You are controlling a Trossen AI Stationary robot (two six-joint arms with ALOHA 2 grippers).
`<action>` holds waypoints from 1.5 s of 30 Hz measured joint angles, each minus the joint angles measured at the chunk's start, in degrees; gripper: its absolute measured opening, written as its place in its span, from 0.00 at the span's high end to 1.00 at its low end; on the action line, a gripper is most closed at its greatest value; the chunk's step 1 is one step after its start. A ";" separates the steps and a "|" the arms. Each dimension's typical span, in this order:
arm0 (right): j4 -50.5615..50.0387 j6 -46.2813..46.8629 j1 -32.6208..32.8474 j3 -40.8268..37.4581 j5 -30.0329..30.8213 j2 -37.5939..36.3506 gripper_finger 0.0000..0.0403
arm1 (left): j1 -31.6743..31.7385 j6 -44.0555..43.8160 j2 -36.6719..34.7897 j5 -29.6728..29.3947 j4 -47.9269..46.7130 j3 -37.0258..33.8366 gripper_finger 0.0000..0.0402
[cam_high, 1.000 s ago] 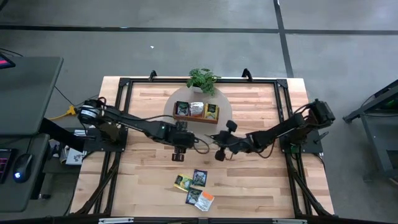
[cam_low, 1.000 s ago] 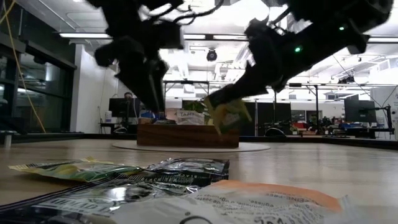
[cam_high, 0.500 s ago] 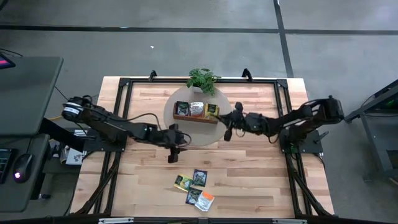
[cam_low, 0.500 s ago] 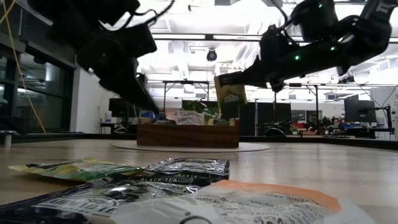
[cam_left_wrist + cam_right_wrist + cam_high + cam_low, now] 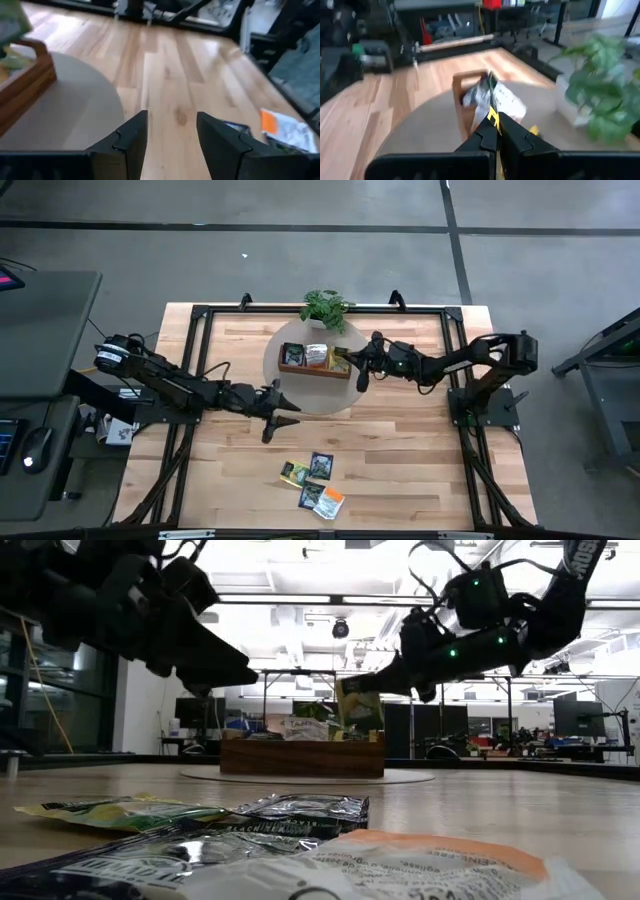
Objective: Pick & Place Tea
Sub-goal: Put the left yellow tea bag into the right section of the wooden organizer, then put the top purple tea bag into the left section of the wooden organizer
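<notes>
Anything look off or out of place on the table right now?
Nothing stands out. The loose tea sachets lie in an overlapping pile near the table's front edge, waiting to be sorted. The wooden tray sits square on its round mat. The right gripper holds a yellow-green sachet by the tray's right end.

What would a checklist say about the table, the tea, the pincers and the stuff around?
Surface: wooden table, round grey mat under the wooden tray.
Job's things: loose sachets near the front edge; more sachets in the tray.
Clutter: potted plant behind the tray.
Grippers: right pincer shut on a yellow-green sachet above the tray's right end; left pincer open, empty.
Cables: wires run along both arms.
Surroundings: desk on the left, grey floor.
</notes>
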 joint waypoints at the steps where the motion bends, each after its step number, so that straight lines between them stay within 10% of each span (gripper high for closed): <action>1: 0.10 -0.02 0.02 0.40 -0.03 0.90 1.00 | 0.02 -0.04 0.06 0.94 1.78 -0.64 0.59; 21: 1.21 3.36 -1.07 4.30 3.91 10.72 0.99 | 0.02 -1.31 0.04 4.97 11.93 -3.95 0.59; 33: 0.42 2.60 -1.05 4.30 4.02 10.70 0.77 | 0.02 -1.92 0.04 4.64 11.93 -3.95 0.59; 45: -8.09 0.38 0.13 4.30 3.82 -0.18 0.68 | 0.02 -3.57 0.06 4.37 10.44 -3.91 0.59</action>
